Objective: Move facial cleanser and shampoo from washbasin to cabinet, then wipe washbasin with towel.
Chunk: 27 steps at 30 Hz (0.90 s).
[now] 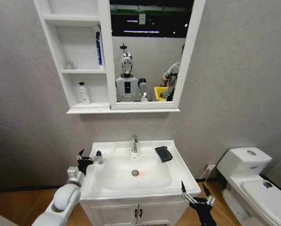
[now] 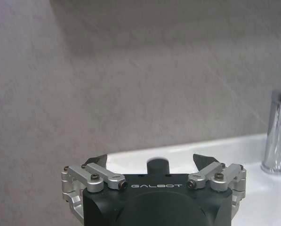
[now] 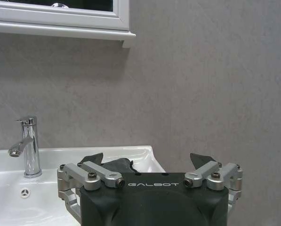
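Two grippers frame the washbasin (image 1: 178, 179) as we face it. Nearest us, our right gripper (image 1: 196, 192) hangs just off the front right corner of the washbasin, its fingers spread wide and holding nothing; its wrist view looks across the right rim toward the grey wall, the towel (image 3: 116, 165) lying dark just past its open fingertips. Our left gripper (image 1: 89, 157) sits at the back left corner of the washbasin, fingers parted around a small dark-capped bottle (image 1: 99, 157) that stands on the rim there; from the left wrist view the dark cap (image 2: 157, 165) rises between the two spread fingertips, and we cannot tell whether the pads touch it. The bowl lies between the two arms, its drain (image 1: 135, 173) at the centre. Farther back, the chrome faucet (image 1: 134, 143) stands at the middle of the rear edge, and the folded near-black towel (image 1: 163, 153) rests on the back right corner of the rim, slightly askew. Above, on the wall, the cabinet (image 1: 55, 52) holds a white pump bottle (image 1: 84, 93) on its lowest shelf and a tall blue-and-white tube (image 1: 99, 48) upright at the right of the middle shelf, beside the mirror (image 1: 149, 52). A white toilet (image 1: 253, 181) stands to the right.
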Available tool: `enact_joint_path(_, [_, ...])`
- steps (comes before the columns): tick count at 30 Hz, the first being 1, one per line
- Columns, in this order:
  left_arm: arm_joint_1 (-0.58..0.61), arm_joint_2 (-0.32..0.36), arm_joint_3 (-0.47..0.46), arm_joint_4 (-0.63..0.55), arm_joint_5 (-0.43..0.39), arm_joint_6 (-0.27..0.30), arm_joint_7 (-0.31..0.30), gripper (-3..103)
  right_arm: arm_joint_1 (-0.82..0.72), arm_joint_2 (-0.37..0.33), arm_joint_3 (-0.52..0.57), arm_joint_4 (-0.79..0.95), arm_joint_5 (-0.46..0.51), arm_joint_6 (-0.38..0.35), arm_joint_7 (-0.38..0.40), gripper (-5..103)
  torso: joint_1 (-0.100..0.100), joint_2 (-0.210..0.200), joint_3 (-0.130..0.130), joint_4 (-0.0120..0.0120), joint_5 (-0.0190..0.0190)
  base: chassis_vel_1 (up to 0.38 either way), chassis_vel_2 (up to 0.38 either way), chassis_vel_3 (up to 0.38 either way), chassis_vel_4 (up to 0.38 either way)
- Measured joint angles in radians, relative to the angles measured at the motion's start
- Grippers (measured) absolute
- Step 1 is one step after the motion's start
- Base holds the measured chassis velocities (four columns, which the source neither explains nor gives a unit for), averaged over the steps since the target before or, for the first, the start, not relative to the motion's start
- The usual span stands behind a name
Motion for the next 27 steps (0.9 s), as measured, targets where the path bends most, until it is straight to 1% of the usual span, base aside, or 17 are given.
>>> enact_joint_path(1, [0.001, -0.010, 0.008, 0.025, 0.021, -0.005, 0.009, 100, 0.003, -0.004, 0.000, -0.009, 0.007, -0.001, 0.000, 100, 0.000, 0.000, 0.000, 0.0001, 0.0002, 0.000, 0.000, 0.000, 0.000])
enact_joint_path(3, [0.001, -0.015, 0.012, 0.038, 0.030, -0.008, 0.011, 100, 0.005, -0.006, 0.000, -0.012, 0.011, -0.001, 0.000, 100, 0.000, 0.000, 0.000, 0.0001, 0.0002, 0.000, 0.000, 0.000, 0.000])
enact_joint_path(5, [-0.013, -0.034, 0.027, 0.087, 0.049, -0.013, 0.019, 100, 0.012, -0.013, 0.002, -0.022, 0.026, -0.004, 0.000, 100, 0.000, 0.000, 0.000, 0.0004, -0.0001, 0.000, 0.000, 0.000, 0.000])
enact_joint_path(13, [-0.078, -0.058, 0.048, 0.181, 0.055, -0.013, 0.036, 100, 0.024, -0.019, 0.004, -0.026, 0.037, -0.012, -0.001, 100, 0.000, 0.000, 0.000, 0.0003, 0.0000, 0.000, 0.000, 0.000, 0.000])
enact_joint_path(15, [-0.118, -0.071, 0.052, 0.238, 0.057, -0.012, 0.049, 100, 0.026, -0.018, 0.004, -0.028, 0.037, -0.012, -0.002, 100, 0.000, 0.000, 0.000, 0.0002, 0.0000, 0.000, 0.000, 0.000, 0.000])
enact_joint_path(18, [-0.129, -0.076, 0.053, 0.254, 0.058, -0.014, 0.052, 100, 0.026, -0.018, 0.004, -0.029, 0.038, -0.012, -0.002, 100, 0.000, 0.000, 0.000, 0.0003, -0.0001, 0.000, 0.000, 0.000, 0.000])
enact_joint_path(21, [-0.172, -0.096, 0.057, 0.313, 0.053, -0.023, 0.058, 101, 0.023, -0.017, 0.010, -0.029, 0.038, -0.012, -0.002, 100, 0.000, 0.000, 0.000, 0.0001, -0.0001, 0.000, 0.000, 0.000, 0.000])
enact_joint_path(22, [-0.172, -0.096, 0.057, 0.313, 0.053, -0.023, 0.058, 101, 0.023, -0.017, 0.010, -0.029, 0.038, -0.012, -0.002, 100, 0.000, 0.000, 0.000, 0.0001, -0.0001, 0.000, 0.000, 0.000, 0.000])
enact_joint_path(24, [-0.192, -0.103, 0.058, 0.342, 0.047, -0.027, 0.065, 97, 0.020, -0.020, 0.019, -0.027, 0.040, -0.012, -0.002, 100, 0.000, 0.000, 0.000, 0.0002, -0.0001, 0.000, 0.000, 0.000, 0.000])
enact_joint_path(27, [-0.201, -0.108, 0.058, 0.356, 0.040, -0.032, 0.076, 97, 0.018, -0.022, 0.022, -0.028, 0.042, -0.010, -0.003, 100, 0.000, 0.000, 0.000, 0.0001, -0.0002, 0.000, 0.000, 0.000, 0.000])
